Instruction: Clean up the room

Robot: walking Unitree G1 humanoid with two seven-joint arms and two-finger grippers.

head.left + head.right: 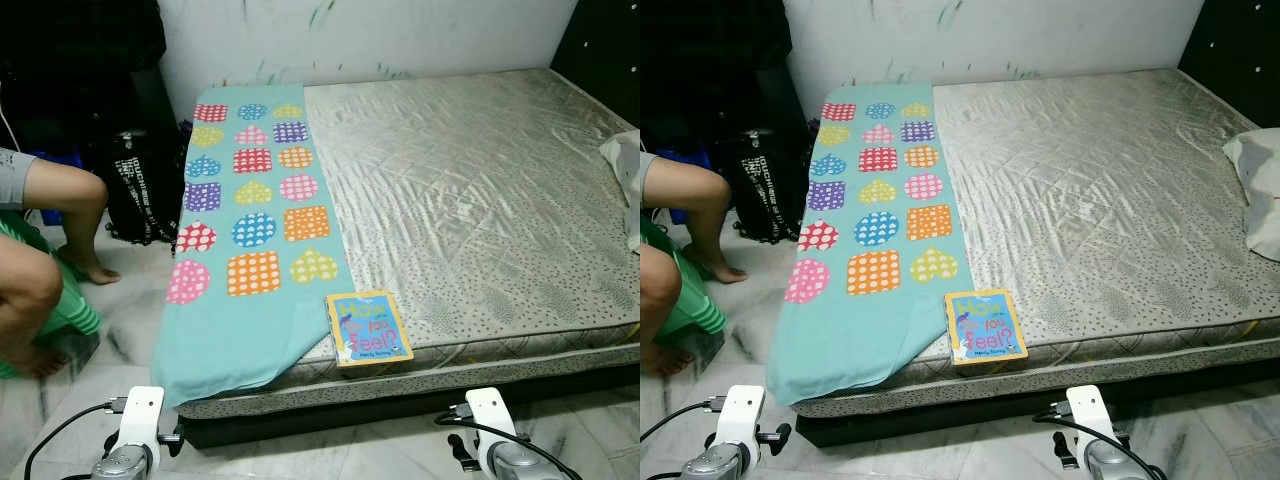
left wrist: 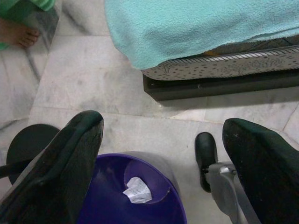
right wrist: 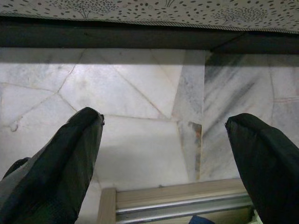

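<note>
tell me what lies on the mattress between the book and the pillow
Nothing: between the book and the pillow the mattress is bare quilted fabric, as both eye views show. The teal blanket lies on the book's other side.

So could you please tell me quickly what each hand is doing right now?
Left hand: open, empty, above the bin.
Right hand: open, empty, above the floor.

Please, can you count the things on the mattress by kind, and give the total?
Blanket, teal with coloured hearts and squares: 1
Book, at the near edge: 1
Pillow, white, at the right edge: 1
Total: 3
</note>
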